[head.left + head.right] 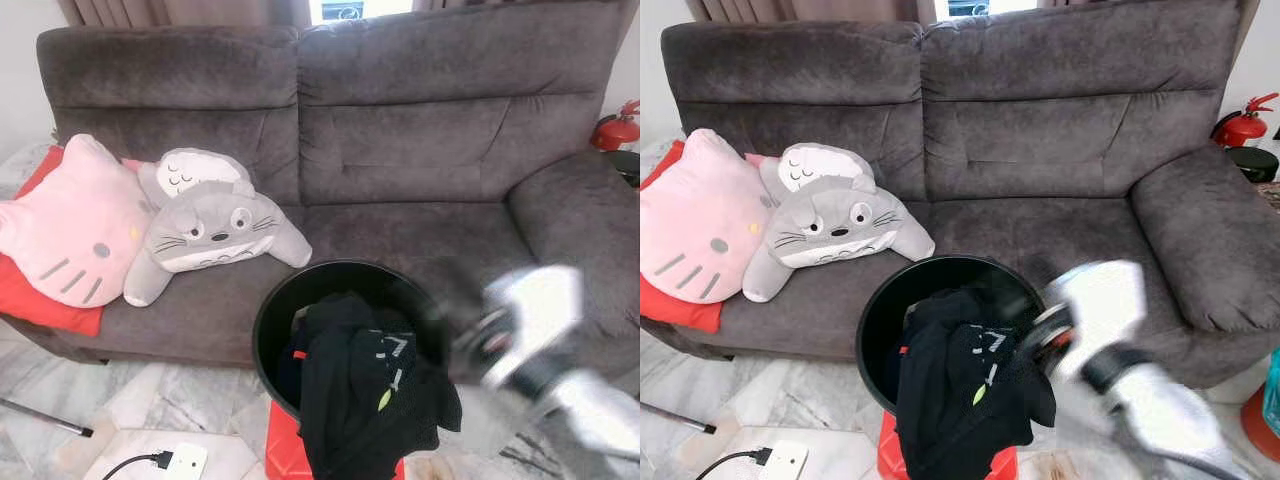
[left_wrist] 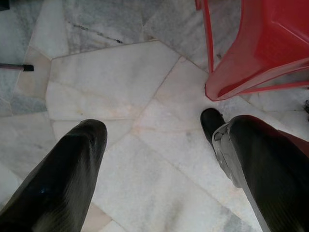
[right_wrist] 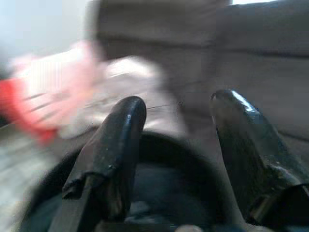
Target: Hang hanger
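Right arm (image 1: pixel 560 350): blurry silver streak reaching in from the lower right, wrist angled toward the middle of the frame; pretty smeared tbh
Right gripper (image 3: pixel 178 140): both black fingers (image 3: pixel 116 145) spread with a clear gap, nothing between them
Left gripper (image 2: pixel 159 159): pointing down at a slant, fingers wide apart, holding nothing

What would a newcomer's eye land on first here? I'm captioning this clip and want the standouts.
A black bin heaped with dark clothes stands on a red stool before the grey sofa. On the sofa's left end lie a pink cat cushion and a grey Totoro plush. The right end effector, fingers apart, sweeps blurred towards the bin.
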`<state>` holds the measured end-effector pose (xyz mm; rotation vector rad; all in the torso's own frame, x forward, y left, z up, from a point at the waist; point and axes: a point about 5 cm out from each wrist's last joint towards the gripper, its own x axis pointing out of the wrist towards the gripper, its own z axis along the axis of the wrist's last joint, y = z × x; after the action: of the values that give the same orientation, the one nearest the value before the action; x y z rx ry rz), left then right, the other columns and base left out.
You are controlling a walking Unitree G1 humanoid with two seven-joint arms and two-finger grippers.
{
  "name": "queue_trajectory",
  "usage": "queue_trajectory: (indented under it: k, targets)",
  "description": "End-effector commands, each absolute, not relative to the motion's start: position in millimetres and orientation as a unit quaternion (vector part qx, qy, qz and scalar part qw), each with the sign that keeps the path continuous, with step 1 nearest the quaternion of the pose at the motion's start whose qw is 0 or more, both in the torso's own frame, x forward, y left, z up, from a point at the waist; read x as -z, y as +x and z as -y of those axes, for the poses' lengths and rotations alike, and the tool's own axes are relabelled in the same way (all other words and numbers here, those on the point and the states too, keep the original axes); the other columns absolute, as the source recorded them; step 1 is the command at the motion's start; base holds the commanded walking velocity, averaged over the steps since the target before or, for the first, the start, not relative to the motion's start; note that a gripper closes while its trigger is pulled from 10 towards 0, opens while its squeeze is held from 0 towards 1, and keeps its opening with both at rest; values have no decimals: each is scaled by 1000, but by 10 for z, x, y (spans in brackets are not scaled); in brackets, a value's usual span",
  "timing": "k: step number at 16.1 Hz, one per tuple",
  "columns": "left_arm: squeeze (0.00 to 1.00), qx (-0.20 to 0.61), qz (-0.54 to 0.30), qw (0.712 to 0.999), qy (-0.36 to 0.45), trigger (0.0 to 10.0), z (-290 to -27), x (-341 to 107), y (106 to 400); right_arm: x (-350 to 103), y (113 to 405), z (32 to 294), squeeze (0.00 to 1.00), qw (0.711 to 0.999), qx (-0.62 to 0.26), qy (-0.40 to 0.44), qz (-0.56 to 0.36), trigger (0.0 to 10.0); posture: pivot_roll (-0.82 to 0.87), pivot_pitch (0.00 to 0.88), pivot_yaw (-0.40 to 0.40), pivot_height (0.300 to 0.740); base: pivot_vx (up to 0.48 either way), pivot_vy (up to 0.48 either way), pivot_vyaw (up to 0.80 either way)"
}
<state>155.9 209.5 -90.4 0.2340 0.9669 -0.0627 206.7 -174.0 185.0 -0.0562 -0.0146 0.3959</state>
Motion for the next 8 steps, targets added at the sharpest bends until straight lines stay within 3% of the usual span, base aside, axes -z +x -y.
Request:
queue_trajectory:
  k: [1, 2, 5, 7, 8]
  targets:
    - [0, 32, -472, 873, 120, 10000, -2119, 917, 1523, -1849, 2050, 1805, 0, 986, -158, -46, 14, 10000, -273, 0, 93, 740, 0, 0, 0]
    - [0, 33, -472, 873, 121, 10000, -2117, 916, 1526, -1798, 1976, 1953, 0, 994, -70, -84, 15, 10000, -276, 0, 93, 740, 0, 0, 0]
    - [0, 35, -470, 873, 122, 10000, -2106, 911, 1546, -1576, 1728, 2084, 0, 982, 13, -186, 3, 10000, -282, 0, 92, 740, 0, 0, 0]
    - [0, 36, -468, 875, 121, 10000, -2090, 907, 1562, -1344, 1553, 2203, 0, 981, 66, -182, -28, 10000, -282, 0, 88, 740, 0, 0, 0]
    - [0, 36, -467, 875, 121, 10000, -2084, 906, 1566, -1138, 1453, 2250, 0, 969, 72, -228, -59, 10000, -283, 0, 88, 740, 0, 0, 0]
